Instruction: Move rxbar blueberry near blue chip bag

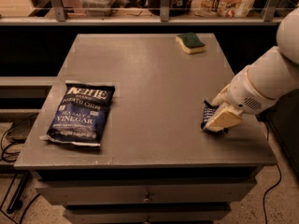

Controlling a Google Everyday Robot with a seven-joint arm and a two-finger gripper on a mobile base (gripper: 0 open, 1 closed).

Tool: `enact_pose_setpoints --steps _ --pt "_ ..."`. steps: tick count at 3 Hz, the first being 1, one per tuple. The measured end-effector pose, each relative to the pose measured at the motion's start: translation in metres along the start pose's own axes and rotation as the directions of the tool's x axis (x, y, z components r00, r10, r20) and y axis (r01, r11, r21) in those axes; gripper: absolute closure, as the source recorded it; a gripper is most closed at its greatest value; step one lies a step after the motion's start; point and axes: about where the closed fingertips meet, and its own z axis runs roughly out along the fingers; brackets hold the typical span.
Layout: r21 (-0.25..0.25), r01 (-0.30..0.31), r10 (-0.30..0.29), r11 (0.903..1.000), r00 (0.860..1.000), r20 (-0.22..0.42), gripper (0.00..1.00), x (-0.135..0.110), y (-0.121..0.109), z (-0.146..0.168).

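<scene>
Navy wrapper, slim and flat, with pale lettering: the bar, at the right front of the matte grey tabletop, partly under the cream gripper. Cannot tell whether the jaws pinch it or merely cover it. Sits well apart from the crinkly blue chip bag at the left. Thin and slick, so may well slip from a shallow hold, or skid off the nearby front edge. Soft green-topped sponge at the back.
</scene>
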Motion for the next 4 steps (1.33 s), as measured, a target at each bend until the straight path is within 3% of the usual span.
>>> enact_pose_setpoints --steps 1,2,3,4 --pt "0.047 0.046 -0.048 0.9978 0.998 0.045 0.87 -0.027 0.001 -0.026" --pt "0.07 0.111 -0.12 0.9913 0.984 0.129 1.0 -0.066 0.007 -0.048" --pt "0.055 0.179 -0.187 0.9823 0.957 0.221 1.0 -0.108 0.018 -0.058" --pt "0.014 0.235 -0.227 0.972 0.921 0.316 1.0 -0.146 0.034 -0.06"
